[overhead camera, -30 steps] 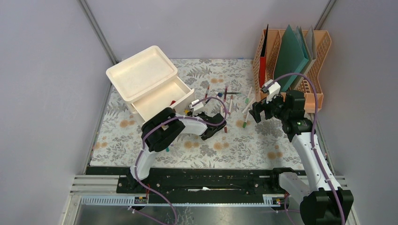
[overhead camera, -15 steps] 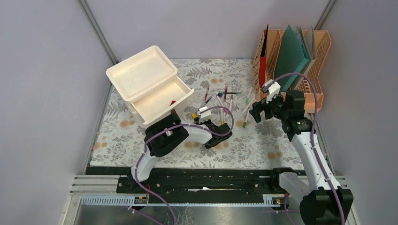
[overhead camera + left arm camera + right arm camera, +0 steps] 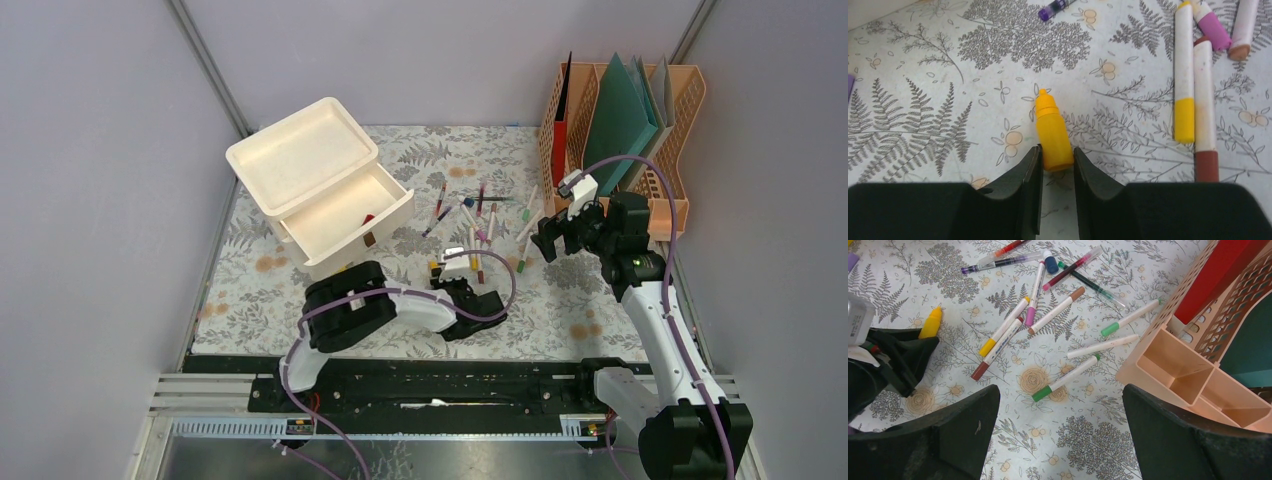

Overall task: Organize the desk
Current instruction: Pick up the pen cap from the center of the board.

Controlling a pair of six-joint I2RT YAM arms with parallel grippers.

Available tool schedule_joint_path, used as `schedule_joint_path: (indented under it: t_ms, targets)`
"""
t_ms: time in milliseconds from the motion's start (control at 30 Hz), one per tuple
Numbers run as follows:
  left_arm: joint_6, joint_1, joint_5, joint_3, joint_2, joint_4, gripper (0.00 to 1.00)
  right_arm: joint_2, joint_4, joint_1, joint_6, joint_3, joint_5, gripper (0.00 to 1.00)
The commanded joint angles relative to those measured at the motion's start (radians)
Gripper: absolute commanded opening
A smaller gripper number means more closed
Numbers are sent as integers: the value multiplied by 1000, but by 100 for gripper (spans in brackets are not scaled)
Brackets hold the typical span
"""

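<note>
Top view: fixed high behind the arm bases, facing down over the whole counter (image 3: 250, 300); left wrist view: low, very near the counter, facing past the left tool (image 3: 1056, 150) onto a yellow bottle (image 3: 1050, 125); right wrist view: higher, facing down across scattered markers (image 3: 1056, 310); all three share that bottle.

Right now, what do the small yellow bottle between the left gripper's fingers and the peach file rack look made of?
The yellow bottle, in the left gripper: probably plastic, smooth and matte, moulded with a nozzle cap. The peach file rack: rigid moulded plastic, semi-matte, judging by its lattice walls and uniform colour.
</note>
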Motion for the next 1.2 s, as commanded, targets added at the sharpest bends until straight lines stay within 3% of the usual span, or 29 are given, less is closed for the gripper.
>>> schedule_joint_path:
  t_ms: [0, 200, 367, 867, 1167]
  targets:
    - [154, -6, 107, -70, -138, 104, 0, -18, 33, -5, -11, -4, -14, 100]
    - [370, -5, 276, -155, -292, 254, 0, -19, 33, -9, -10, -4, -18, 100]
    - [483, -5, 446, -160, -395, 251, 0, -20, 32, -10, -10, -4, -17, 100]
    - [592, 98, 746, -92, -774, 24, 0, -27, 33, -12, -10, -4, -29, 100]
    - [671, 197, 790, -1, -962, -107, 0, -21, 31, -12, -10, -4, -36, 100]
